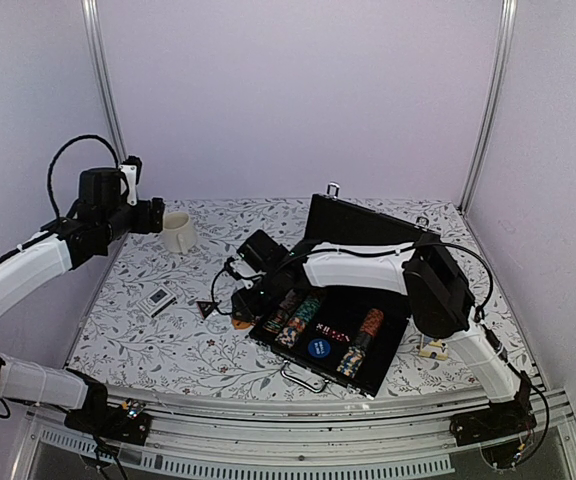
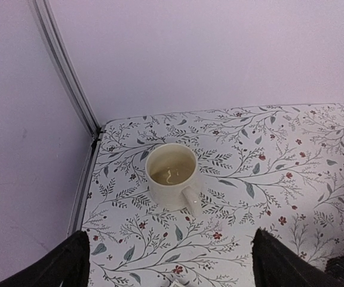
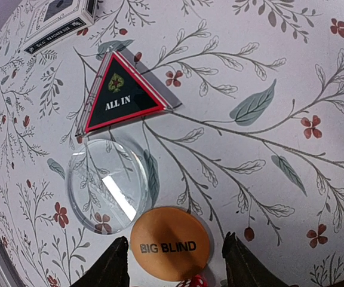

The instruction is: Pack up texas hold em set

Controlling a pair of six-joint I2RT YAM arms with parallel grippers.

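Note:
The black briefcase (image 1: 368, 228) lies open at mid-table, holding multicoloured chip rows (image 1: 303, 315), red dice (image 1: 330, 334) and a blue disc (image 1: 318, 348). Just left of it, my right gripper (image 3: 175, 263) is low over the table. Its fingers straddle the orange "BIG BLIND" disc (image 3: 171, 242), with a slim gap still showing on the right side. A red chip (image 3: 193, 281) peeks out beneath the disc. Beyond lie a clear disc (image 3: 107, 185), the black "ALL IN" triangle (image 3: 119, 94) and a card deck (image 3: 58, 21). My left gripper (image 2: 172, 263) hangs open and empty at the back left.
A cream mug (image 2: 172, 176) with liquid in it stands near the back left corner, just ahead of the left gripper. The metal frame post (image 2: 70, 89) and the lilac walls close in that corner. A small pale object (image 1: 433, 348) sits right of the briefcase.

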